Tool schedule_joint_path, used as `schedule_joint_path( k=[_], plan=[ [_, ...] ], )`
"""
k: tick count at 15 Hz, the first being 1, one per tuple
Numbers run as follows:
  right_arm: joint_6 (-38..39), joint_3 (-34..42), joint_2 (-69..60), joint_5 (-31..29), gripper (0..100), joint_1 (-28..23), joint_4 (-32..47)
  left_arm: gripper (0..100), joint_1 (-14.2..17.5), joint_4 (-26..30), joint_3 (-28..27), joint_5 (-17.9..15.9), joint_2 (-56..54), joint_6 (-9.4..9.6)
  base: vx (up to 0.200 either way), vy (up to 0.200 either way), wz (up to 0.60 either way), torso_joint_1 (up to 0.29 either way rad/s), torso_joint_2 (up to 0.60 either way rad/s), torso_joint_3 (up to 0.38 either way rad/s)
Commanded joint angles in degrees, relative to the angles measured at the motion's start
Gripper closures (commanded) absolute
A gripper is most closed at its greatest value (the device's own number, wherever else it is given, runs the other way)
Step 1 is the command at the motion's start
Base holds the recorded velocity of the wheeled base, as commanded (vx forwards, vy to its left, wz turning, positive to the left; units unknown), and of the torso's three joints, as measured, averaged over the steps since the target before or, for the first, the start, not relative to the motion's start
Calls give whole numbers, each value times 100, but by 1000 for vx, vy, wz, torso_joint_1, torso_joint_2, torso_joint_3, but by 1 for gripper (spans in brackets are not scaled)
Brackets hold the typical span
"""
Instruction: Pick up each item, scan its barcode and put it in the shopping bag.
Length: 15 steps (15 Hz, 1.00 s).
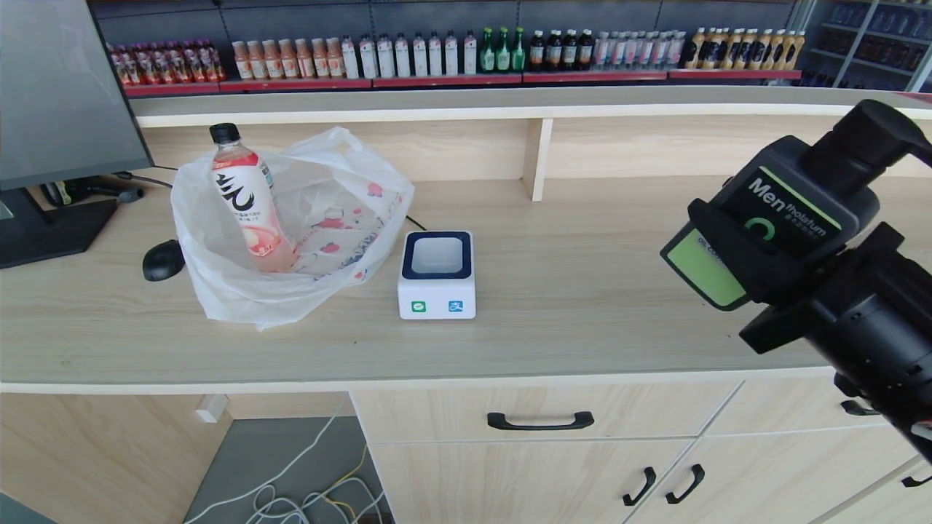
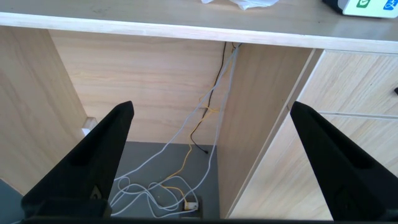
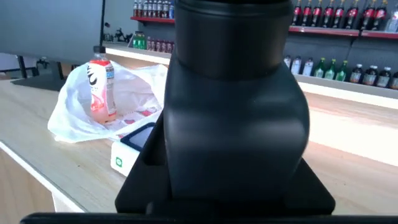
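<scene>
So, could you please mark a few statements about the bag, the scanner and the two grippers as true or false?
1. The pink bottle stands inside the shopping bag. True.
2. The scanner lies inside the bag. False: it sits on the counter, beside the bag.
3. The right gripper holds a black bottle. True.
4. The left gripper is shut on a box. False: it is open and empty, below the counter's edge.

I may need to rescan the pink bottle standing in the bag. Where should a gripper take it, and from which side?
Probably the shoulder of the pink bottle, just under its black cap, coming from above: it stands nearly upright, its top clears the shopping bag, whose plastic wraps the lower body.
</scene>
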<state>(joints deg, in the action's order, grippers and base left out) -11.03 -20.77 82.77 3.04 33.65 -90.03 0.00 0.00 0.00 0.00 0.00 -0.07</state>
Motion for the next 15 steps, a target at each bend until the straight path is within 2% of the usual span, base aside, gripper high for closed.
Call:
schedule_joint_path(
  k=[1,3,5,6,10,13,15],
  plan=[
    [-250,82,-543,-172,100,617,3,0,0,0,0,0,0,-1,0,0,0,0,0,0],
    [-813,152,-622,-312,100,1127,3,0,0,0,0,0,0,-1,0,0,0,0,0,0],
    [-1402,451,-561,-339,100,1847,3,0,0,0,0,0,0,-1,0,0,0,0,0,0],
    [-1569,504,-490,-391,100,1979,3,0,0,0,0,0,0,-1,0,0,0,0,0,0],
    [-2184,539,-332,-251,100,1988,3,0,0,0,0,0,0,-1,0,0,0,0,0,0],
    [-2940,856,-121,277,100,1997,3,0,0,0,0,0,0,-1,0,0,0,0,0,0],
    [-3239,618,151,277,100,2216,3,0,0,0,0,0,0,-10,0,0,0,0,0,0]
  ],
)
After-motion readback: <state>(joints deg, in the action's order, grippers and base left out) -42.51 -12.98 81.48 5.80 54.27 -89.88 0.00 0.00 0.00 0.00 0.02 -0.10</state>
